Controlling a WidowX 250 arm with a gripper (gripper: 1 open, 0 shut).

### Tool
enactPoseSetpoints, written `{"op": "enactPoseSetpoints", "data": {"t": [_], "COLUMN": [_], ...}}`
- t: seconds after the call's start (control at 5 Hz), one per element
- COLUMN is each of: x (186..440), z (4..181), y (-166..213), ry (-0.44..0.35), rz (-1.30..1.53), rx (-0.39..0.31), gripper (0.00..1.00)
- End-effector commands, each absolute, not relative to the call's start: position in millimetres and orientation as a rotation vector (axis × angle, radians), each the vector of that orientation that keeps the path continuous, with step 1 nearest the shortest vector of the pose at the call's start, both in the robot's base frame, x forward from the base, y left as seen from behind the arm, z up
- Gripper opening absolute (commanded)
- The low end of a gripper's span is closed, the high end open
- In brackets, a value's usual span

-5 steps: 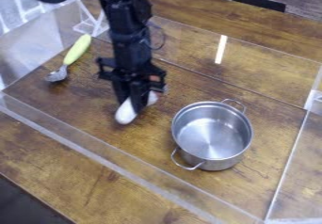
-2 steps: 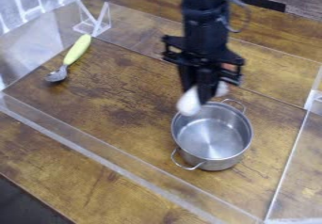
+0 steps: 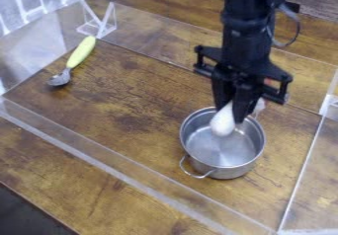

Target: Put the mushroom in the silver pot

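The mushroom [image 3: 226, 120] shows as a thick white stem hanging down from my gripper [image 3: 238, 99], which is shut on its upper part; the cap shows partly behind and to the right of the fingers. It hangs just above the pale grey inside of the silver pot [image 3: 222, 145], over the pot's back half. The pot stands on the wooden table at the lower right, with one loop handle toward the front and one at the back right. My dark arm comes down from the top of the view.
A small grey spoon with a slim yellow-green handle lies at the left. Clear plastic walls [image 3: 93, 150] border the wooden work area along the front and right. A clear stand [image 3: 98, 22] sits at the back left.
My gripper has carried the mushroom from the table's middle rightward, and it now hangs over the pot's opening, lower than before.
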State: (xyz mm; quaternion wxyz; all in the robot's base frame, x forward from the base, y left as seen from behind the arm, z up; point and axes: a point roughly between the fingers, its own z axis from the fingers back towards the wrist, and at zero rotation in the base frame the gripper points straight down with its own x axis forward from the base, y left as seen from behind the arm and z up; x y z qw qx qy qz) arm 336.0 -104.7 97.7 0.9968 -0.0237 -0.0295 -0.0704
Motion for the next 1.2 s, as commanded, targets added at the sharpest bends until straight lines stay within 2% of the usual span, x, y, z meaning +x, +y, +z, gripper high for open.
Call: {"op": "enactPoseSetpoints", "data": {"t": [0.0,0.2,0.4,0.8,1.0], "x": [331.9,335.9,341.9,333.3,337.3], "z": [94.7,89.8,86.0,62.9,61.7], "y": [-109.5,-110.6,-111.5,-110.8,-104.9], "ry": [-0.086,-0.069,-0.062,-0.041,-0.040], "rz": [-0.127,-0.126,-0.121,-0.031,0.007], "rx": [-0.043,-0.024,0.002,0.037,0.042], "gripper": [0.00,1.00,1.00,1.00,1.00]}}
